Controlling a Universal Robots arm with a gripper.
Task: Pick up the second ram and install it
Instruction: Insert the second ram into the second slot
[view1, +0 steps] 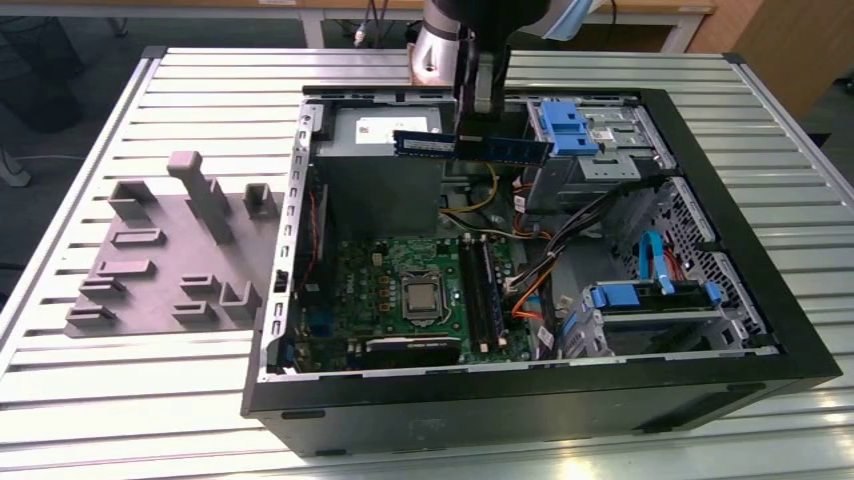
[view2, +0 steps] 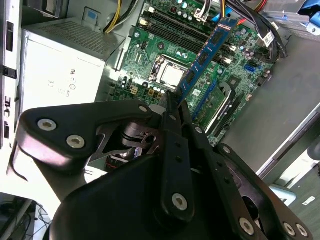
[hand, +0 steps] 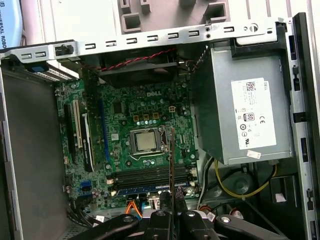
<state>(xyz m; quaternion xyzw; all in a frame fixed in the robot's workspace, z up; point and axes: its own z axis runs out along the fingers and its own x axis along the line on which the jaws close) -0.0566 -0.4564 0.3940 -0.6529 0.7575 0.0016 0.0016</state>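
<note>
My gripper (view1: 478, 128) is shut on the second ram (view1: 474, 146), a long blue circuit-board stick with black chips. It holds the stick level, above the open computer case (view1: 747, 250) near the case's far side. In the second wrist view the ram (view2: 207, 50) sticks out from the gripper (view2: 175, 107) over the green motherboard (view2: 150, 50). In the first wrist view the ram (hand: 172, 160) shows edge-on, hanging over the long memory slots (hand: 150, 179) beside the processor (hand: 145, 141). A blue stick appears seated in one of those slots.
A grey plastic holder tray (view1: 160, 260) lies on the slatted table at the exterior view's left. Inside the case are the grey power supply (hand: 250, 115), blue drive brackets (view1: 567, 125) (view1: 654, 295) and bundles of cables (view1: 587, 225).
</note>
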